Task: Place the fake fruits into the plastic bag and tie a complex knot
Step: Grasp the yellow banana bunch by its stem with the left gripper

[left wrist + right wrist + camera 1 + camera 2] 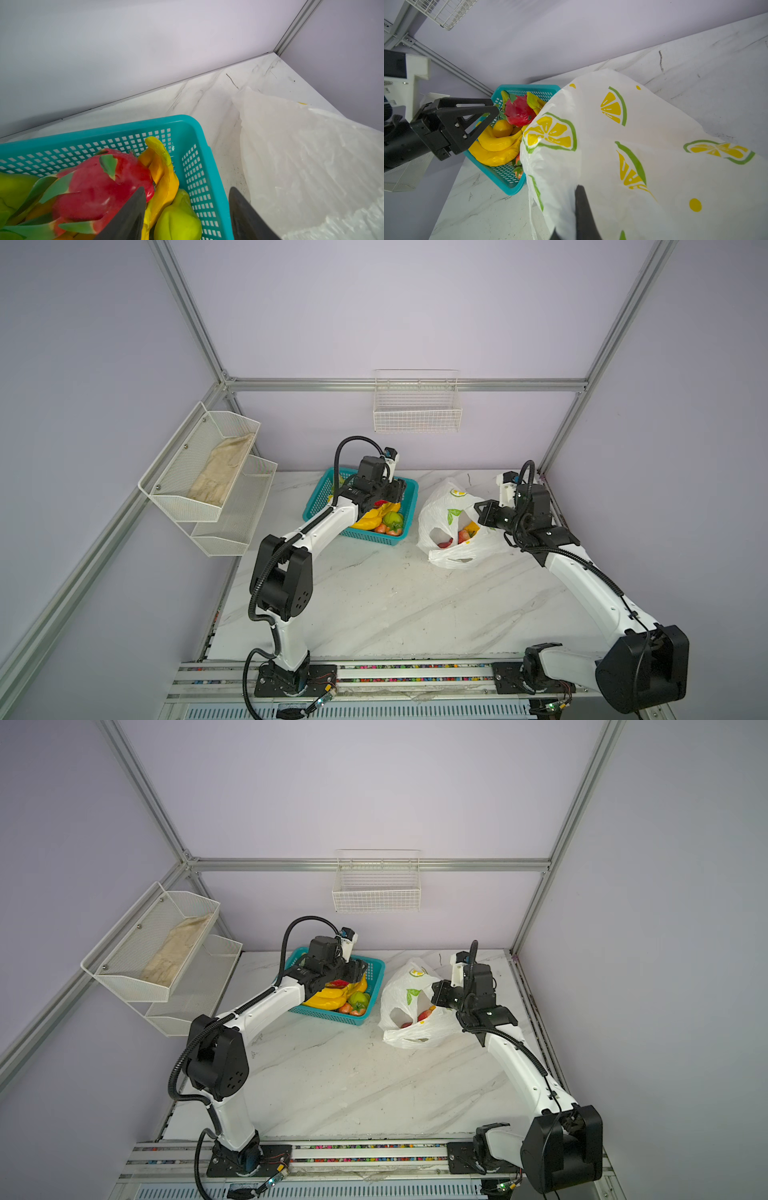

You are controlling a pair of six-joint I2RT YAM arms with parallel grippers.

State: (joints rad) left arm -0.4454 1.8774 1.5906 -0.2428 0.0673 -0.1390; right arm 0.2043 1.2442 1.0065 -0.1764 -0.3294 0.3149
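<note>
Right end effector (481, 509) clamped on the bag (440, 510) rim; bag lies on the tabletop (395, 597), a few fruits (463, 536) inside. Left end effector (188, 189) spread, empty, over the adjacent basket (187, 122) holding the dragon fruit (99, 187).

Glossy plastic fruit, thin film and white wire on a marble-look top

On the right, the plastic bag (654, 128) is thin translucent white film, crinkled and softly shiny, with flat printed lemon slices. Left of it, the teal basket (195, 124) is smooth moulded plastic with perforated walls. The dragon fruit (99, 191), bananas (496, 143) and pear (178, 220) in it are smooth, glossy plastic. The table top (395, 605) is smooth, white and grey-veined. On the left wall a white metal-mesh shelf (174, 464) holds a matt beige cloth (220, 472). The far wire basket (417, 414) is white-coated, and the frame (395, 384) is dull silver metal.
</note>
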